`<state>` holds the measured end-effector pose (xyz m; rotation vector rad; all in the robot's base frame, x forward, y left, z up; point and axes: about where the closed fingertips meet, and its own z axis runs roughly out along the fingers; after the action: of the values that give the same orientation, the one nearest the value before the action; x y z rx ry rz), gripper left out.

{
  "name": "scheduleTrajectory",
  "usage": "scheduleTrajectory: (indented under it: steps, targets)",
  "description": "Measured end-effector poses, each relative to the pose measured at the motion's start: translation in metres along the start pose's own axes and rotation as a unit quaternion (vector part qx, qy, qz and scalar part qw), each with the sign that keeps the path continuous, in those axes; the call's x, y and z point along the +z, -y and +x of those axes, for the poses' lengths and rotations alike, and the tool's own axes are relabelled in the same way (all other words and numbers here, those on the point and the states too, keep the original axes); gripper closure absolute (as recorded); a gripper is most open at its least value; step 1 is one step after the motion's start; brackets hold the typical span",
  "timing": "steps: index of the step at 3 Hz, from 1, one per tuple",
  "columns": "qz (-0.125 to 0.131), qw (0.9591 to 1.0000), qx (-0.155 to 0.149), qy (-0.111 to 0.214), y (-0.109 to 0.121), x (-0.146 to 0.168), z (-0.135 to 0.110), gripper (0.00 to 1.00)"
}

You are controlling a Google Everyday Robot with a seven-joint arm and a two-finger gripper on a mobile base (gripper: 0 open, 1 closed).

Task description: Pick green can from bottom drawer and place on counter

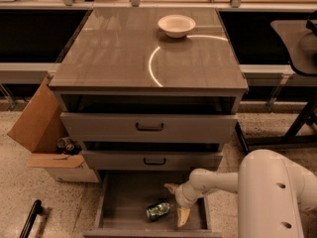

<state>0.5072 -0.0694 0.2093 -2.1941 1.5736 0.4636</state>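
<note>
The green can (pixel 158 210) lies on its side on the floor of the open bottom drawer (pixel 126 202), near the front. My gripper (pixel 177 202) is inside the drawer just right of the can, its two cream fingers (pixel 183 216) spread open with one toward the back and one toward the front. The fingers hold nothing and do not touch the can. The counter (pixel 124 53) is the glossy grey-brown top of the cabinet, with a bright curved reflection on it.
A white bowl (pixel 176 25) sits at the back of the counter. Two upper drawers with black handles (pixel 149 127) are slightly pulled out above the bottom drawer. An open cardboard box (pixel 42 133) stands left of the cabinet. A table leg (pixel 297 120) is at right.
</note>
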Motion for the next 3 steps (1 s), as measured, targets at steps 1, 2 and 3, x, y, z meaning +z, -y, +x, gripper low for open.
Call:
scheduleTrajectory:
  steps: [1, 2, 3]
  targets:
    - [0.0, 0.9992, -0.039, -0.001, 0.004, 0.014, 0.004, 0.0]
    - [-0.009, 0.9961, -0.087, -0.006, 0.008, 0.031, 0.008, 0.0]
    - [-0.017, 0.9923, -0.122, -0.014, 0.008, 0.046, 0.011, 0.0]
